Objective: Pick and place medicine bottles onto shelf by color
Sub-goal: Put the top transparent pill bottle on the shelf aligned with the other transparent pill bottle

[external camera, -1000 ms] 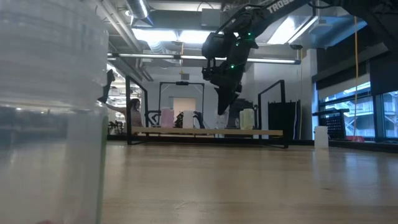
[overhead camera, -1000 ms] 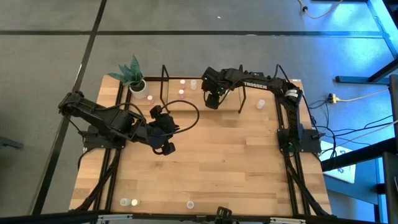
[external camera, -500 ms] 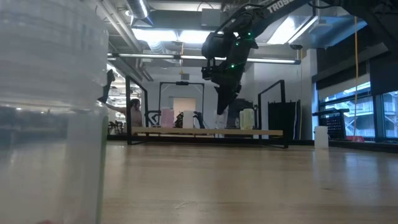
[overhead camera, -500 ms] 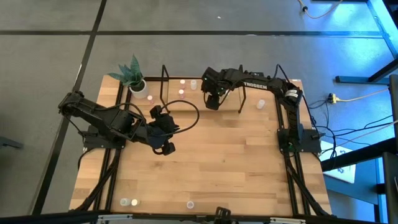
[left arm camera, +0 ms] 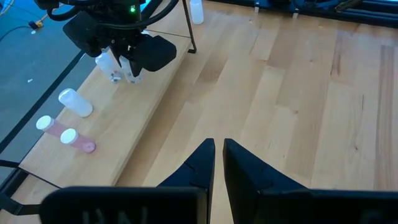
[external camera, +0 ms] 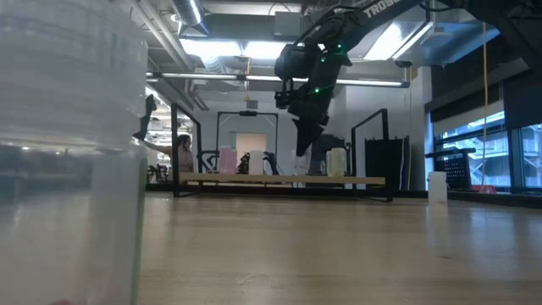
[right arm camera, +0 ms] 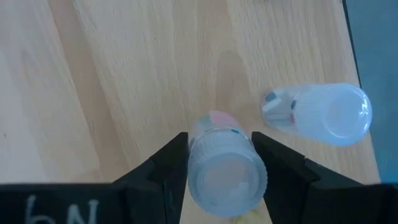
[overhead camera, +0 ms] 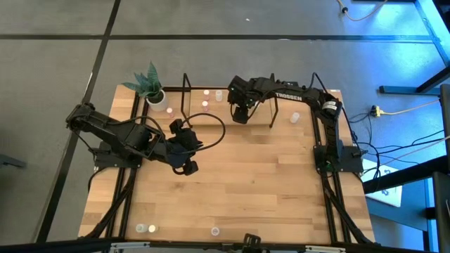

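Note:
The shelf (overhead camera: 260, 121) stands along the table's far edge. My right gripper (overhead camera: 240, 114) hangs over its middle, shut on a whitish medicine bottle (right arm camera: 221, 165) with a pinkish lower end. A second bottle (right arm camera: 323, 115) stands on the board right beside it. More bottles (left arm camera: 74, 102) rest on the shelf farther left, two with pink (left arm camera: 71, 138). My left gripper (left arm camera: 217, 158) is shut and holds nothing, raised over the table's left middle (overhead camera: 187, 167). Three bottles (overhead camera: 146, 228) stand at the near edge. My right gripper pinches the bottle's round side (right arm camera: 198, 149) between its two fingers, one on each side, just below the cap. The fingers come from above, pointing steeply down. The bottle stands upright in the hold, cap up; whether its lower end (right arm camera: 217, 118) touches the shelf board I cannot tell.
A white pot with a green plant (overhead camera: 155, 95) sits at the shelf's left end. Black upright posts (overhead camera: 186, 88) rise from the shelf. One bottle (overhead camera: 295, 117) stands near its right end. A big clear bottle (external camera: 68, 152) blocks the low view's left.

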### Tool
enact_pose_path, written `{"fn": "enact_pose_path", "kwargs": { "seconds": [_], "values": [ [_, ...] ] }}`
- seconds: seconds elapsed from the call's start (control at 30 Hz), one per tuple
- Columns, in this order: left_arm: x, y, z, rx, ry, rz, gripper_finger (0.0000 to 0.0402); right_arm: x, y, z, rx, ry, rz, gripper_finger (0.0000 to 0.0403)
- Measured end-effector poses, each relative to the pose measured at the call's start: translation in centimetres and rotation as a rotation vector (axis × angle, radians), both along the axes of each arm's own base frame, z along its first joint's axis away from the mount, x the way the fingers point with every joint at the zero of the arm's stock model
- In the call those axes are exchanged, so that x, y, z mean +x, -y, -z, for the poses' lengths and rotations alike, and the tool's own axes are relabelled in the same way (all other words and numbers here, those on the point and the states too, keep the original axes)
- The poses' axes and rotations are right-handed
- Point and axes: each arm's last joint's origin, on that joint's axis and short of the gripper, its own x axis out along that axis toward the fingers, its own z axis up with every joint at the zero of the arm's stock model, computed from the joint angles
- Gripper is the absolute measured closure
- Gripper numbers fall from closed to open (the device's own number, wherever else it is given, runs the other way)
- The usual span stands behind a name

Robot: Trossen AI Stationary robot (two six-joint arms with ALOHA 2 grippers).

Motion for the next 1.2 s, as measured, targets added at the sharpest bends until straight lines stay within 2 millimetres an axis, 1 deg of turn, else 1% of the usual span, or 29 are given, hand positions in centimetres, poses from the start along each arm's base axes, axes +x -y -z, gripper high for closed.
{"fn": "enact_pose_path", "kwargs": {
  "seconds": [0.83, 1.03, 1.2],
  "values": [
    [0.0, 0.0, 0.0, 0.0, 0.0, 0.0, 0.0374, 0.01, -0.04, 0.0, 0.013, 0.006, -0.006, 0.0236],
    [0.0, 0.0, 0.0, 0.0, 0.0, 0.0, 0.0374, -0.16, 0.31, -0.01, 0.028, 0.017, 0.052, 0.0236],
    [0.0, 0.0, 0.0, 0.0, 0.0, 0.0, 0.0374, -0.25, 0.49, -0.01, 0.029, 0.017, 0.058, 0.0235]
  ]
}}
